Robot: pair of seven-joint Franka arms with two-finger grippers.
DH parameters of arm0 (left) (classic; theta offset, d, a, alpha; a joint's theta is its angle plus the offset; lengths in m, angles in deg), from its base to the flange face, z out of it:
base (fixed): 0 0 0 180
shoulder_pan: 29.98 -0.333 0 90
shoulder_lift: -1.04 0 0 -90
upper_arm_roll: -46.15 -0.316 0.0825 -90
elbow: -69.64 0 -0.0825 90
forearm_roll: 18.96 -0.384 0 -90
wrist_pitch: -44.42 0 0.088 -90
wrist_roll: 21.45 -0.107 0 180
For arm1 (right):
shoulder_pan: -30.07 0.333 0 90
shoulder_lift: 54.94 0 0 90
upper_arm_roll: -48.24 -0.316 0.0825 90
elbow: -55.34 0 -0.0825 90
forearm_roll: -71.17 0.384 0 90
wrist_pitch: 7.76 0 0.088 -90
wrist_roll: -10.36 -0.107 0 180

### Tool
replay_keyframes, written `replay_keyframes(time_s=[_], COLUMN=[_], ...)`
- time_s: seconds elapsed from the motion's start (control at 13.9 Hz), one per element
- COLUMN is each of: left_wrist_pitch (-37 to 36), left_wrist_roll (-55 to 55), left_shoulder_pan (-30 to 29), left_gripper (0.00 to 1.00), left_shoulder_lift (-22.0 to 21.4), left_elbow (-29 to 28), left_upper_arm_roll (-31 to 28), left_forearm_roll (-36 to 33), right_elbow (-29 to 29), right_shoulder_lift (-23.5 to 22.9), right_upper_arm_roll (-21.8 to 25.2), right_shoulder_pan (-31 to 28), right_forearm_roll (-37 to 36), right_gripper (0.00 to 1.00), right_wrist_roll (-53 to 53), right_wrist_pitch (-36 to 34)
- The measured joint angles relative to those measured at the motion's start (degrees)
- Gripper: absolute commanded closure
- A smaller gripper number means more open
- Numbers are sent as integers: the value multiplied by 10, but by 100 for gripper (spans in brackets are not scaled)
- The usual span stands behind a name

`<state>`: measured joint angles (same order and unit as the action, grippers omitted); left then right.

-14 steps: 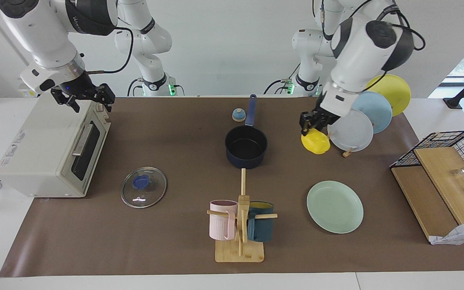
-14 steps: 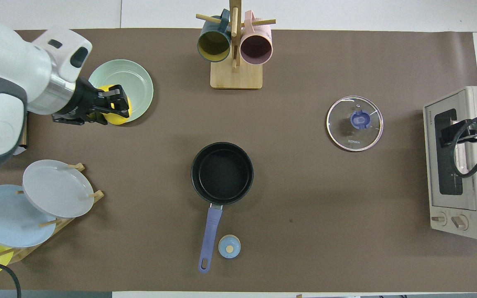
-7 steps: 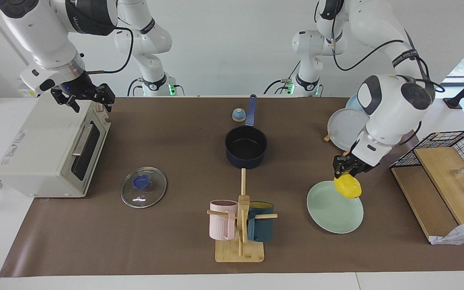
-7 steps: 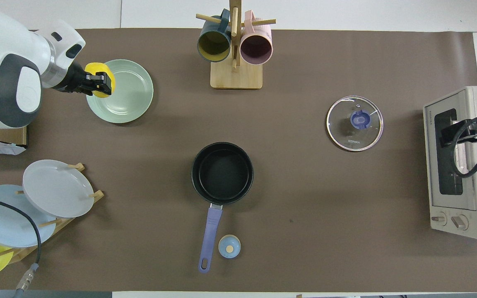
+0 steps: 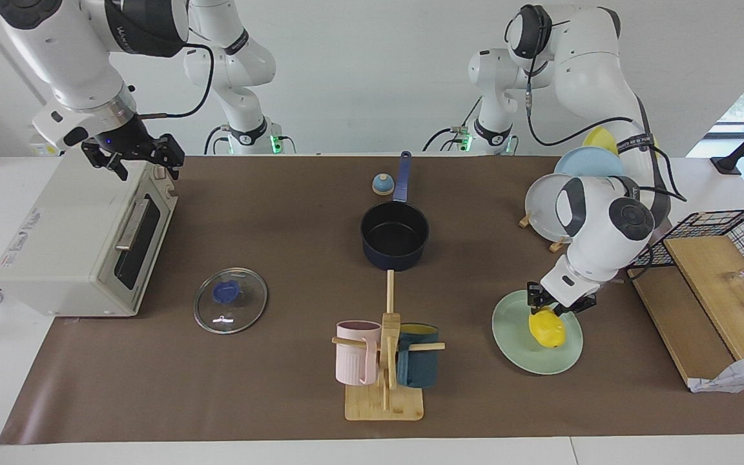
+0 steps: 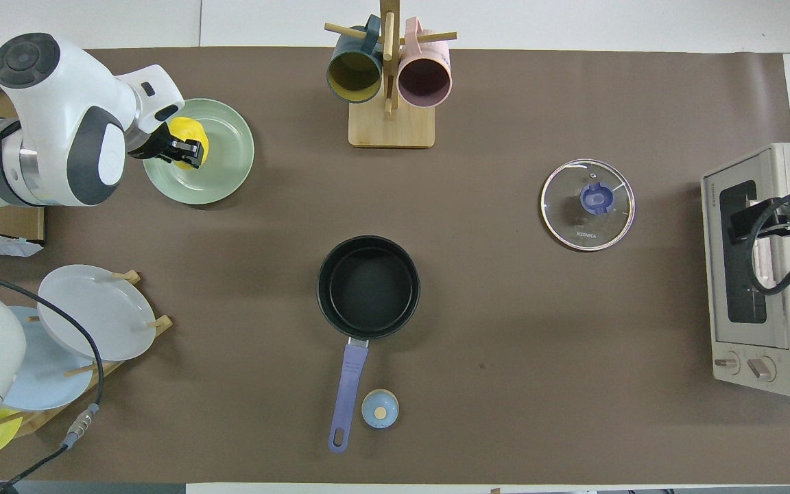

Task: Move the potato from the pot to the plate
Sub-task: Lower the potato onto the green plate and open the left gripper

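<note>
Potato [image 5: 546, 328] pinched in left end effector [image 5: 551, 309], low over plate [image 5: 515, 349].
Potato directly beneath the clamped fingers, at or just above the plate's surface; contact unclear. Pot [image 5: 394, 236] well apart, mid-bench. Right end effector [image 5: 134, 157] spread wide, waiting over toaster oven [image 5: 81, 239].

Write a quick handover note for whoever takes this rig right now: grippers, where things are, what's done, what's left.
Left gripper: shut on the small bright yellow toy potato, low over the pale mint-green round plate.
Right gripper: open, waiting over the white toaster oven.
Dark navy saucepan: empty, mid-table.
Done: potato out of the saucepan and carried to the plate.
Left: release the potato onto the plate, withdraw the arm.
</note>
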<state>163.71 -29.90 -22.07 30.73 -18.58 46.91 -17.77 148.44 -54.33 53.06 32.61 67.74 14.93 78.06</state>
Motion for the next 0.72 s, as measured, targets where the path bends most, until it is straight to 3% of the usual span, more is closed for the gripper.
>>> replay_keyframes(time_s=[0.22, 0.29, 0.5, 0.65, 0.72], left_wrist_pitch=[4, 6, 9, 9, 9], left_wrist_roll=[-11, -12, -14, -15, -15], left_shoulder_pan=[0, 0, 0, 0, 0], left_gripper=[100, 91, 49, 0, 0], left_shoulder_lift=[1, 2, 5, 5, 5], left_elbow=[-4, -6, -7, -8, -8], left_upper_arm_roll=[0, 0, 0, 0, -1], left_forearm_roll=[0, 0, -1, -1, -1], right_elbow=[0, 0, 0, 0, 0], right_shoulder_lift=[0, 0, 0, 0, 0], right_upper_arm_roll=[0, 0, 0, 0, 0], right_shoulder_pan=[0, 0, 0, 0, 0], right_forearm_roll=[0, 0, 0, 0, 0], right_gripper=[0, 0, 0, 0, 0], right_wrist_roll=[0, 0, 0, 0, 0], right_wrist_pitch=[0, 0, 0, 0, 0])
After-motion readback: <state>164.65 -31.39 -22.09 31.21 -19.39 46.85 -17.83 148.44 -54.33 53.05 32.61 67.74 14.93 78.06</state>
